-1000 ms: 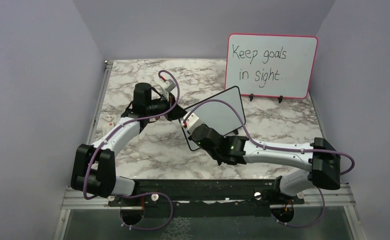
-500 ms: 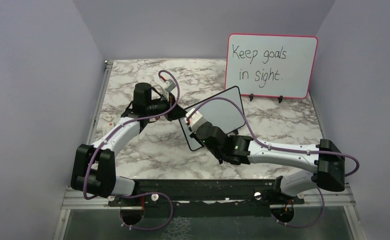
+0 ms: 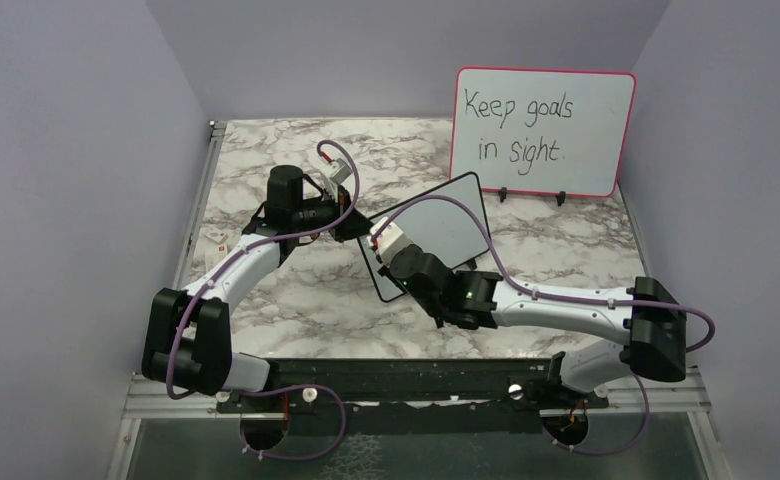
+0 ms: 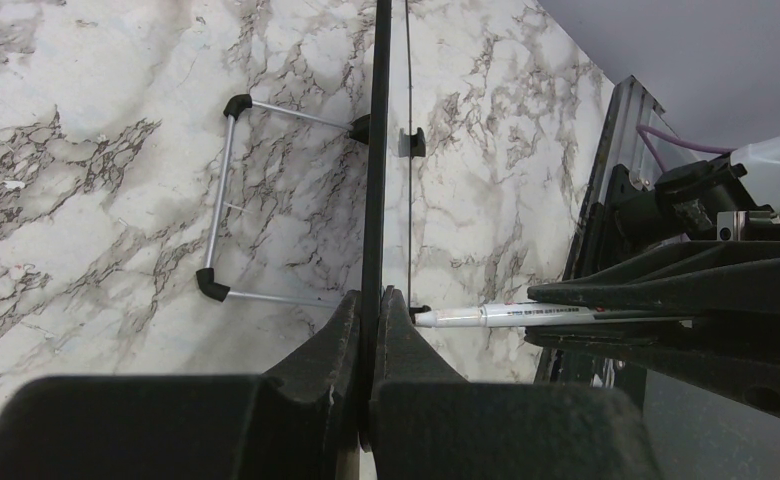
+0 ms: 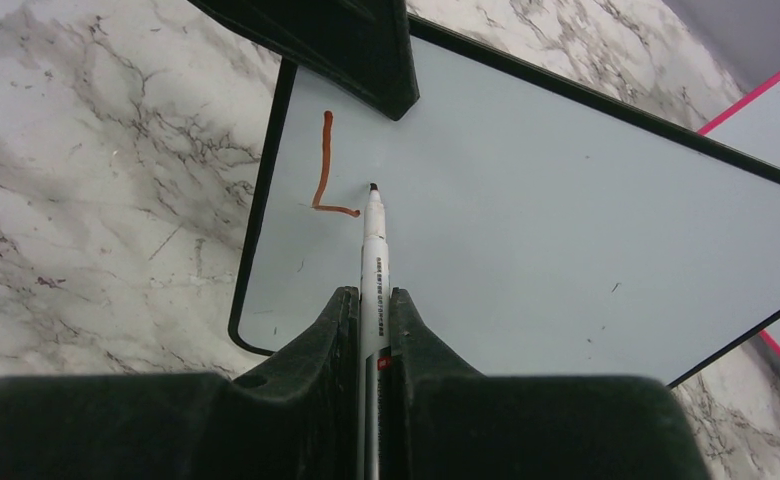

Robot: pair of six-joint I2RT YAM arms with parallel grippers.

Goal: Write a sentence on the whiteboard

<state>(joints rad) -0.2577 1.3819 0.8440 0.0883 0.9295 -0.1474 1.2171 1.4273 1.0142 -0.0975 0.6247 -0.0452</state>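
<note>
Over the last second our right gripper (image 5: 371, 300), clamped on the marker (image 5: 374, 250), has shifted slightly along the whiteboard (image 5: 566, 200). The tip sits just beside the foot of a finished "L" (image 5: 323, 170), so only the first letter is done. The whiteboard stands mid-table, its long axis running near-left to far-right and its face toward the right arm, with its edge pinched by our left gripper (image 4: 371, 310).

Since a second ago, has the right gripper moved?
Yes, slightly. In the top view the right gripper, shut on the marker, has shifted right along the whiteboard, toward the pink-framed board.
</note>
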